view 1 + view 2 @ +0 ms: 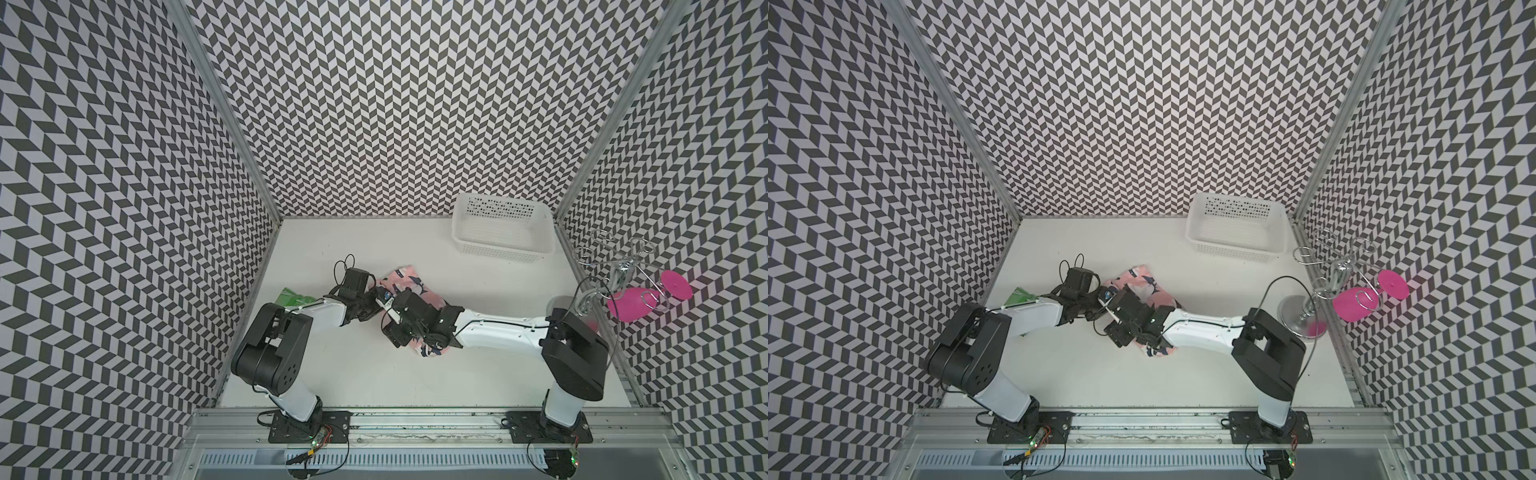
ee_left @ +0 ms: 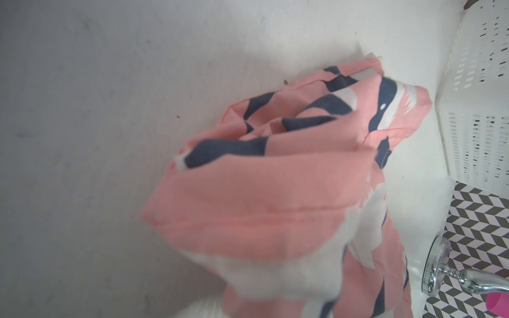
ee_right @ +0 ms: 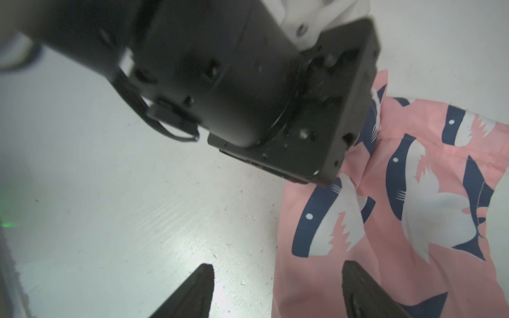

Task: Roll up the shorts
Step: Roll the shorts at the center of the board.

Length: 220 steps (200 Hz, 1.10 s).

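The pink shorts (image 1: 405, 282) with navy-and-white sharks lie crumpled mid-table in both top views (image 1: 1142, 282), partly under the two wrists. My left gripper (image 1: 376, 303) is at their left edge. In the left wrist view the fabric (image 2: 275, 192) bunches right up to the camera and hides the jaws, which are shut on it. My right gripper (image 3: 276, 278) is open over the front edge of the shorts (image 3: 413, 192). One of its fingers (image 3: 205, 278) is above bare table and the other above pink cloth. The left arm's black wrist (image 3: 248, 96) hangs just beyond the right gripper.
A white perforated basket (image 1: 503, 228) stands at the back right. A small green snack bag (image 1: 291, 297) lies behind the left arm. A chrome wire stand (image 1: 1298, 316) holding a pink glass (image 1: 631, 305) sits by the right wall.
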{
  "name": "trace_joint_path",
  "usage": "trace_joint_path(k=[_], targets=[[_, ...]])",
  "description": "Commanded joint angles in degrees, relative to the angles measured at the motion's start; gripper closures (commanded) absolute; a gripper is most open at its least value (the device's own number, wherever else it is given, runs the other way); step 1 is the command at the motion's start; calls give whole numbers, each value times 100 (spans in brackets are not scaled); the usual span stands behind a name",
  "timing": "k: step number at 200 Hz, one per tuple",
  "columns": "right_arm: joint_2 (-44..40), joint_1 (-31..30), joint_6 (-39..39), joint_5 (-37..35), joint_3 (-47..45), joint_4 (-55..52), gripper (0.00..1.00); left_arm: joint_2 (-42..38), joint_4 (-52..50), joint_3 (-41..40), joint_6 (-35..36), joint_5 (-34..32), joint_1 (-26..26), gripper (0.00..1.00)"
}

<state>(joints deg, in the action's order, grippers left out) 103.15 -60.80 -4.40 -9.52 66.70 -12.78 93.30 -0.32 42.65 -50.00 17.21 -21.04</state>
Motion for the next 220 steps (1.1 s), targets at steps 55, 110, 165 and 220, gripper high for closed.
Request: trace_joint_path(k=[55, 110, 165, 220], targets=[[1056, -372, 246, -2087, 186, -348, 38, -250, -210, 150, -1, 61, -35, 100], [555, 548, -440, 929, -320, 292, 97, -642, -277, 184, 146, -99, 51, 38], [186, 1832, -1903, 4304, -1486, 2202, 97, -1756, -428, -371, 371, -558, 82, 23], [359, 2623, -4023, 6038, -2812, 5186, 97, -2184, 247, -978, 330, -251, 97, 22]])
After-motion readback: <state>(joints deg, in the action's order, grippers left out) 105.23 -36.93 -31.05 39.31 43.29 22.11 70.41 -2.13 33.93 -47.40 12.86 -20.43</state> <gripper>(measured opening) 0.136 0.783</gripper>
